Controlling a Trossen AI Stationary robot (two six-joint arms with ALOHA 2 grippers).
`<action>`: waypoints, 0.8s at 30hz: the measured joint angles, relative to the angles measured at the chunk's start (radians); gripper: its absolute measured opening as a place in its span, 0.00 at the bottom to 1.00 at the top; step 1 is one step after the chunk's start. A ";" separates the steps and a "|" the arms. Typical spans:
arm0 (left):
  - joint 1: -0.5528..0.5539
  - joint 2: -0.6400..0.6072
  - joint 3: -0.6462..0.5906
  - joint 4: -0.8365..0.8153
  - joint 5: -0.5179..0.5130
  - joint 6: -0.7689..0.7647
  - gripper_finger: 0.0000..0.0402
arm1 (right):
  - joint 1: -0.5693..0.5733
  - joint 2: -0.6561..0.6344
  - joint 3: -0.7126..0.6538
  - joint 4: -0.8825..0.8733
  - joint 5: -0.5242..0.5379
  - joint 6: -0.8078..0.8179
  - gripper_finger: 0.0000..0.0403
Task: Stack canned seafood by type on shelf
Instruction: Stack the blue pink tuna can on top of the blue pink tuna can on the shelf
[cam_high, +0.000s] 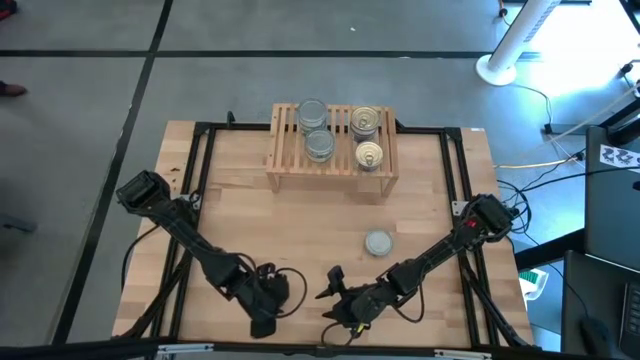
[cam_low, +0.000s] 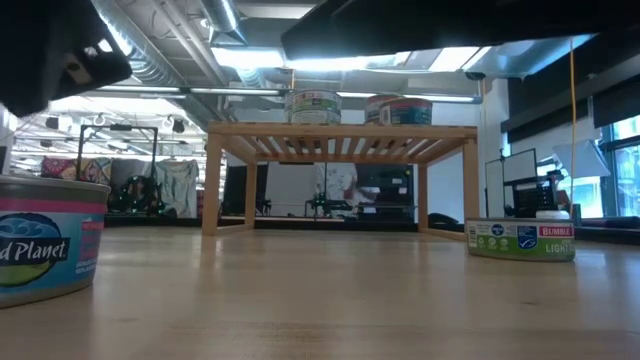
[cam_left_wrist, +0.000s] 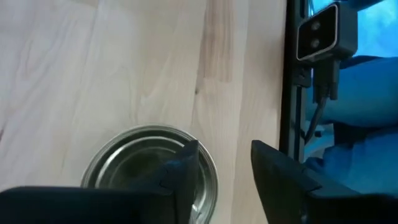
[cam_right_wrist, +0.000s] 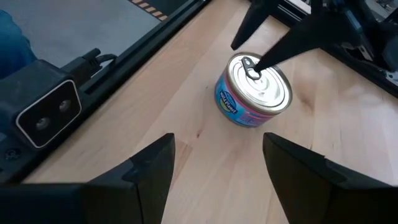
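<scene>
The shelf (cam_high: 285, 160) (cam_low: 340, 131) stands at the table's far middle. On its slats stand two silver-topped tins (cam_high: 316, 130) at left and two gold-topped tins (cam_high: 367, 138) at right. One silver-topped tin (cam_high: 378, 242) (cam_low: 520, 240) sits on the table right of centre. A pink-and-blue labelled tin (cam_right_wrist: 254, 91) (cam_left_wrist: 134, 165) (cam_low: 40, 240) with a shiny pull-tab top sits near the front edge. My left gripper (cam_left_wrist: 224, 149) (cam_high: 272, 295) is open over it, one finger above its top and the other beside it. To its right, my right gripper (cam_right_wrist: 217, 140) (cam_high: 330, 290) is open around nothing. My left gripper has one fingertip (cam_right_wrist: 256, 67) at the pull tab (cam_right_wrist: 247, 64) on the labelled tin's top, slanting down from above. Whether it touches the tab I cannot tell. The tin stands upright on the table.
A small camera (cam_right_wrist: 46, 115) (cam_left_wrist: 323, 31) sits on the black frame rail (cam_high: 300, 345) at the front edge, close to both grippers. Black rails (cam_high: 455, 180) run along the table's sides. Bare wood (cam_high: 300, 225) lies between the shelf and the grippers.
</scene>
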 joint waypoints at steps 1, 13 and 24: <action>0.002 0.000 0.000 0.000 0.000 0.000 0.37 | 0.000 0.000 0.000 0.000 0.000 0.000 0.60; -0.019 0.000 0.000 0.000 0.001 0.037 0.57 | 0.000 0.000 0.000 -0.005 0.000 0.000 0.60; -0.092 0.002 0.000 0.005 -0.081 0.126 0.57 | 0.000 0.000 0.000 -0.006 0.000 0.000 0.60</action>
